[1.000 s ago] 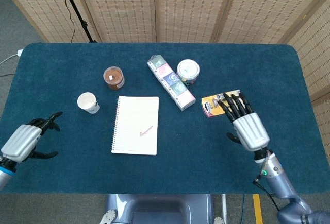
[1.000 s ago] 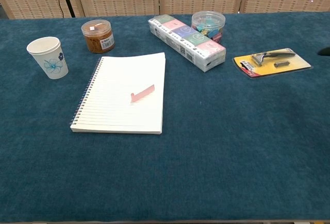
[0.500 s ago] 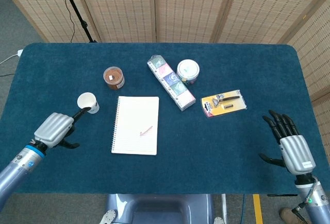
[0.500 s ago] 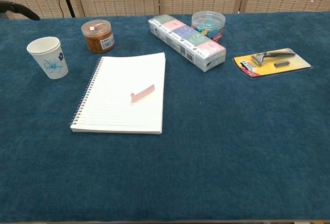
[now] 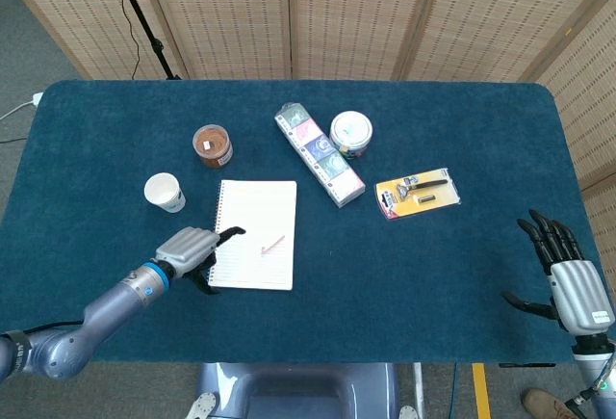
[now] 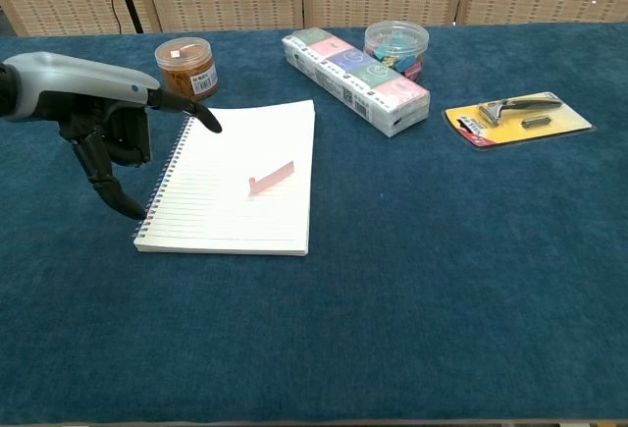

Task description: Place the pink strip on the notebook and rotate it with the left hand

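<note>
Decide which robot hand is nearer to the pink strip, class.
Left. The left robot hand hovers at the notebook's spiral edge beside the pink strip; the right robot hand is far off at the table's edge.

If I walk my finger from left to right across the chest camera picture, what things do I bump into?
Left robot hand → pink strip → long box of colored packs → razor on its yellow card.

Head cam looks steeply down on whole table (image 5: 115,130); chest cam low, nearer; both share notebook (image 5: 255,234).
</note>
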`<state>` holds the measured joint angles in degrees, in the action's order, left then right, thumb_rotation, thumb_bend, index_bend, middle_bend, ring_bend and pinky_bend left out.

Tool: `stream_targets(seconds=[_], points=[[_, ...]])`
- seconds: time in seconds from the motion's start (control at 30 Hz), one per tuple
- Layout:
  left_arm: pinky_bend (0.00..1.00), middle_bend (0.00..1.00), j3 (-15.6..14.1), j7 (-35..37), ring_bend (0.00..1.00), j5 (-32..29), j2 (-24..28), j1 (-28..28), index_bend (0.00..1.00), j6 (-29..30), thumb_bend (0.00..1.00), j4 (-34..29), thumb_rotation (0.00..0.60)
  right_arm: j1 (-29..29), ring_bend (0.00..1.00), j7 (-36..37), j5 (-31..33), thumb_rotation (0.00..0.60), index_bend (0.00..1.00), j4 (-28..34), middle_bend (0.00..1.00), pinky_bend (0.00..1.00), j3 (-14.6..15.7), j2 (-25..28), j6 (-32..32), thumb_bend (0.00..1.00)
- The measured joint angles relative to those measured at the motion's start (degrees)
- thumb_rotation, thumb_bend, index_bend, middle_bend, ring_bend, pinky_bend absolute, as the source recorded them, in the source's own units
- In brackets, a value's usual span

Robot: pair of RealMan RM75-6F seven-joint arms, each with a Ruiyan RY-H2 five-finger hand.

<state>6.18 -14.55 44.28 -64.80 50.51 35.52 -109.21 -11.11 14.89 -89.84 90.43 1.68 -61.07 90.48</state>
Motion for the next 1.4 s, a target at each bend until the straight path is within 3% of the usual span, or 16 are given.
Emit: stream_targets(seconds=[0.3,0.47,0.6,0.77,0.87,0.97,1.13,1.4], points=[[0.98,1.0,-2.53,-1.3,0.92,-7.74,-4.63,5.6,0.12,0.06,0.0,4.83,0.6,0.44,0.0,-0.2,-1.05,0.6,0.07,0.19,0.0,0.06,-0.79,-0.2,-1.03,0.0],[0.93,0.92,-3.42,-0.55,0.81,-9.12,-7.15,6.84,0.14,-0.1,0.0,7.78,0.6,0.65,0.0,-0.17,-1.25,0.6,0.07,0.28,0.0,0.06,-1.22,-0.23,-1.48,0.0],[0.73,0.71,-3.47,0.32,0.64,-7.46,-8.02,6.74,0.14,0.53,0.0,8.46,0.558,0.87,0.0,-0.07,-1.28,0.6,0.07,0.33,0.0,0.06,-1.58,-0.17,-1.68,0.0],[0.43,0.31,-3.75,0.34,0.23,-6.72,-7.36,6.75,0.14,2.52,0.0,6.97,0.445,1.15,0.0,0.0,-1.44,0.6,0.07,0.45,0.0,0.06,-1.9,-0.06,-1.85,0.0],[0.25,0.14,-4.06,-0.19,0.08,-6.93,-6.61,6.84,0.15,4.08,0.0,5.32,0.425,1.34,0.0,-0.02,-1.47,0.6,0.07,0.58,0.0,0.06,-2.05,0.02,-1.88,0.0],[0.05,0.01,-4.56,-1.01,0.0,-7.41,-5.35,7.01,0.2,5.2,0.0,2.94,0.415,1.58,0.0,0.03,-1.64,0.6,0.07,0.81,0.0,0.06,-2.2,0.15,-1.68,0.0],[0.0,0.0,-5.47,-2.68,0.0,-8.4,-3.44,7.44,0.29,8.01,0.0,-0.97,0.409,1.88,0.0,0.0,-2.33,0.6,0.07,1.32,0.0,0.06,-2.36,0.25,-1.57,0.0],[0.0,0.0,-5.24,-3.7,0.0,-8.67,-5.62,7.95,0.3,10.2,0.0,1.33,0.406,2.08,0.0,0.18,-2.54,0.6,0.06,1.56,0.0,0.07,-2.68,0.37,-2.08,0.0]])
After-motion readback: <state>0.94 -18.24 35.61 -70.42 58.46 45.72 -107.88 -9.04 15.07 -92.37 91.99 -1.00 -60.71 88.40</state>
